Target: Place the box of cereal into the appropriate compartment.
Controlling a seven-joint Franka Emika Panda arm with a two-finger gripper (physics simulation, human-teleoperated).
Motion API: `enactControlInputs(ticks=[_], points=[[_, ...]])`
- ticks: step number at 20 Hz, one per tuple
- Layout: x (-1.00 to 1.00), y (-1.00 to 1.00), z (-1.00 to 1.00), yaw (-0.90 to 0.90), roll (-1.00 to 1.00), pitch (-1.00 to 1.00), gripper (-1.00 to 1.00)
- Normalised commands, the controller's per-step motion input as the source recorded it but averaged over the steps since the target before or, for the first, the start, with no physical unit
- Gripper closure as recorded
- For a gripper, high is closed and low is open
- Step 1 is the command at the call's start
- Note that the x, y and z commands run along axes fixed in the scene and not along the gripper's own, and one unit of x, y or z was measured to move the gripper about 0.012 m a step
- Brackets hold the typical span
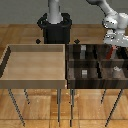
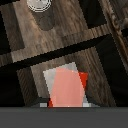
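I read this as the carry-and-lower step: my claw (image 1: 114,44) hangs at the upper right of the exterior frame, over the far right section of the four-part bin (image 1: 69,70), and a sliver of red just under it is the box of cereal (image 1: 113,50). In the wrist view the box of cereal (image 2: 65,89) fills the lower centre, foreshortened, with a pale grey block (image 2: 59,73) showing behind it on the floor of the compartment (image 2: 100,70). The claw looks closed on the carton, though its fingers are too blurred for me to say how wide they stand. My next move, as I judge it, is to come straight down inside the dark walls and let go once the box is low. The dividers and that grey block are what I could clip. The large light-wood tray (image 1: 10,62) at left, and a round pale shape (image 2: 39,4) in the neighbouring section, sit well apart
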Motion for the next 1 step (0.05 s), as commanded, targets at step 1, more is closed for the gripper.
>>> enactControlInputs(ticks=[1], points=[[0.00, 0.00, 0.00, 0.00, 0.00, 0.00, 1.00]])
